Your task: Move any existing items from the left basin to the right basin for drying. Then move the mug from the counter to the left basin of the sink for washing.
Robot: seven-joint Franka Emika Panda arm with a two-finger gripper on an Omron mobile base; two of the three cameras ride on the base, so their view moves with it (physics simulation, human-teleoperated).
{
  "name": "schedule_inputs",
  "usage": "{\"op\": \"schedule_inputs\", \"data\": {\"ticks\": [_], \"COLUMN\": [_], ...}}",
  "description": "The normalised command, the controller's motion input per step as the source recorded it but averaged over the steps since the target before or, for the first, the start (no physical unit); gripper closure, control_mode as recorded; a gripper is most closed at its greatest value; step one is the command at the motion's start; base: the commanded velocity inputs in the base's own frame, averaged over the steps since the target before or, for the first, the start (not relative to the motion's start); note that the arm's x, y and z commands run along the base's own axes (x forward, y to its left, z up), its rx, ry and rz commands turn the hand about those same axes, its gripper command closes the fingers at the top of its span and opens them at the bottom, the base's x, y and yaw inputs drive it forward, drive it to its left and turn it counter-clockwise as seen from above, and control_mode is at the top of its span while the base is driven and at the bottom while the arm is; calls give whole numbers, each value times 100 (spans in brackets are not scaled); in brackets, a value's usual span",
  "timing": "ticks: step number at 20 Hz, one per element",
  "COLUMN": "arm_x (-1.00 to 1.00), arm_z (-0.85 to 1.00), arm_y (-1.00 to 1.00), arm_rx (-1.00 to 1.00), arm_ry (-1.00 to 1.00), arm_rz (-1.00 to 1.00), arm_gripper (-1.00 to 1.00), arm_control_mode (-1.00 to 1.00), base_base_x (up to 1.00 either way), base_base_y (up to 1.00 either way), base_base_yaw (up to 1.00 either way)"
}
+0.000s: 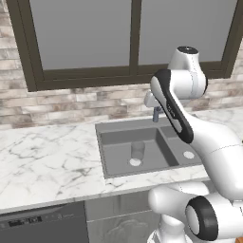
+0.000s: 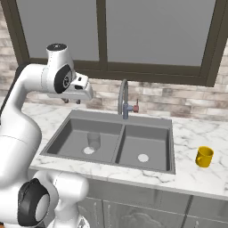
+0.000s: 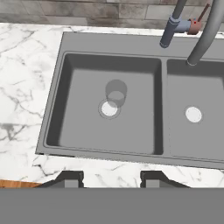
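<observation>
A translucent grey tumbler (image 3: 116, 92) (image 2: 93, 140) (image 1: 137, 150) stands upright in the wider left basin (image 3: 78, 109) (image 2: 67, 142) (image 1: 116, 152), just behind its pale drain. The narrower right basin (image 3: 197, 140) (image 2: 147, 142) (image 1: 178, 151) holds nothing but its drain. The yellow mug (image 2: 204, 156) sits on the marble counter (image 2: 196, 178) to the right of the sink, handle toward the sink. My gripper (image 3: 109, 179) (image 2: 72, 101) hangs high above the left basin's near side, open, with nothing between its fingers.
The arched grey tap (image 2: 123, 95) (image 3: 205, 30) rises behind the divider between the basins. A brick wall and a dark-framed window (image 2: 147, 31) close the back. A dishwasher front (image 1: 42, 223) sits under the counter (image 1: 47, 156) on the left.
</observation>
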Motion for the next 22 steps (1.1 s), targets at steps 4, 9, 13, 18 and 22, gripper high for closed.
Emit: {"op": "schedule_inputs", "data": {"ticks": [4,9,13,18,22], "arm_x": [0,0,0,0,0], "arm_z": [0,0,0,0,0], "arm_y": [0,0,0,0,0], "arm_rx": [0,0,0,0,0], "arm_ry": [0,0,0,0,0], "arm_rz": [0,0,0,0,0], "arm_gripper": [-100,-100,-100,-100,-100], "arm_control_mode": [100,100,100,100,100], "base_base_x": [0,0,0,0,0], "base_base_y": [0,0,0,0,0], "base_base_yaw": [0,0,0,0,0]}}
